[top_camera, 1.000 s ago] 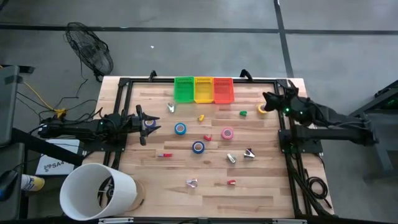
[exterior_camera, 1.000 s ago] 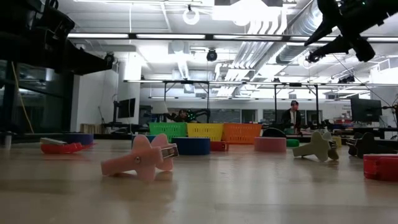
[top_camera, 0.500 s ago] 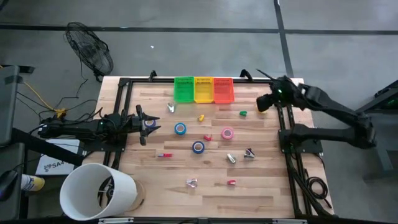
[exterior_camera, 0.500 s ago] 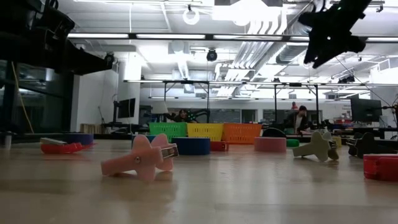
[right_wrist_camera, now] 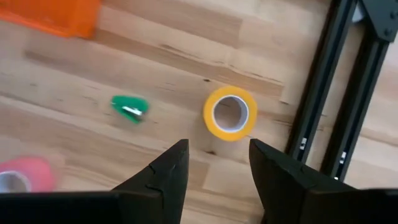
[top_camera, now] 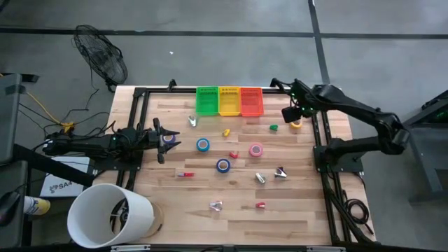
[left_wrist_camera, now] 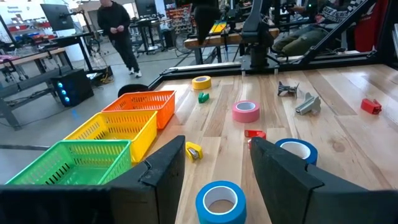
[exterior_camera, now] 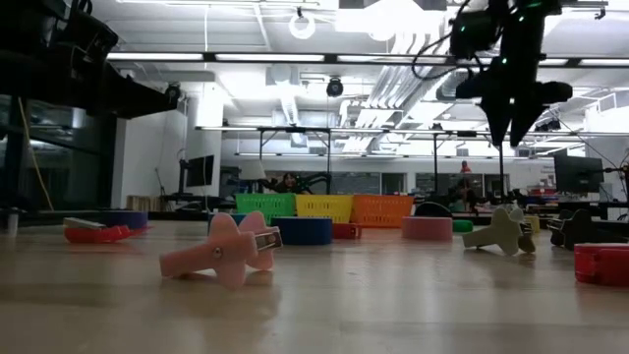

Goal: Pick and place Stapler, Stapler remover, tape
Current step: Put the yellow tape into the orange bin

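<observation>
Right gripper (right_wrist_camera: 214, 168) hovers above the yellow tape roll (right_wrist_camera: 230, 113), jaws parted and empty. The roll lies flat on the table (top_camera: 175, 203), beside the small green stapler (right_wrist_camera: 130, 106). Left gripper (left_wrist_camera: 214, 165) waits, parted, empty.

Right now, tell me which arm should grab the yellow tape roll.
The right. Its right gripper hovers open beside the yellow tape roll by the table's right edge, and its wrist view looks straight down on the roll. The left gripper waits far across the table.

Yellow tape (right_wrist_camera: 230, 114), green stapler (right_wrist_camera: 130, 107), orange basket (right_wrist_camera: 53, 15)
</observation>
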Robot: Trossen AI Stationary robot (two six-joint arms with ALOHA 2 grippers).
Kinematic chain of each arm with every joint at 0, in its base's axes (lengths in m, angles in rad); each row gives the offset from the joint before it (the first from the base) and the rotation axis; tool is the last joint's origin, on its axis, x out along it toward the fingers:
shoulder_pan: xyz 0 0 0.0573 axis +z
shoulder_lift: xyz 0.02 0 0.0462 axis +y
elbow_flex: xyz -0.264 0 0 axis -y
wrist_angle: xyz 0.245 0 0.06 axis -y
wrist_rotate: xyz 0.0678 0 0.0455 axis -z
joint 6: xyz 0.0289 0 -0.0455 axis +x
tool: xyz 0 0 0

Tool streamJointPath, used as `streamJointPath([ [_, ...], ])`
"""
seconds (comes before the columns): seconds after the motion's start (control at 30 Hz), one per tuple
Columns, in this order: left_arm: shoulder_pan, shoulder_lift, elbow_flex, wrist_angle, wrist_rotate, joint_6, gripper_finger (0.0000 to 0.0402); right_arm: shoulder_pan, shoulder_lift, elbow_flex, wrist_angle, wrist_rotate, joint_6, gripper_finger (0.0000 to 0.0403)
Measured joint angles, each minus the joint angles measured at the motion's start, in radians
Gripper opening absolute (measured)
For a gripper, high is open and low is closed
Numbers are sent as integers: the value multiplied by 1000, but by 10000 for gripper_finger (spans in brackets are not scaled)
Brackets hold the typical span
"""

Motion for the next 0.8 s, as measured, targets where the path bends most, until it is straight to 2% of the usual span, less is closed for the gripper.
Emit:
streamJointPath([
  [0.4, 0, 0, 0, 0, -3, 0, 179, -66, 218, 0, 3, -6, -15, 231],
  [0.6, 0, 0, 0, 0, -3, 0, 179, -90, 308, 0, 26, -67, -57, 236],
  [0.8, 0, 0, 0, 0, -2, 0, 179, -110, 369, 0, 39, -78, -68, 236],
])
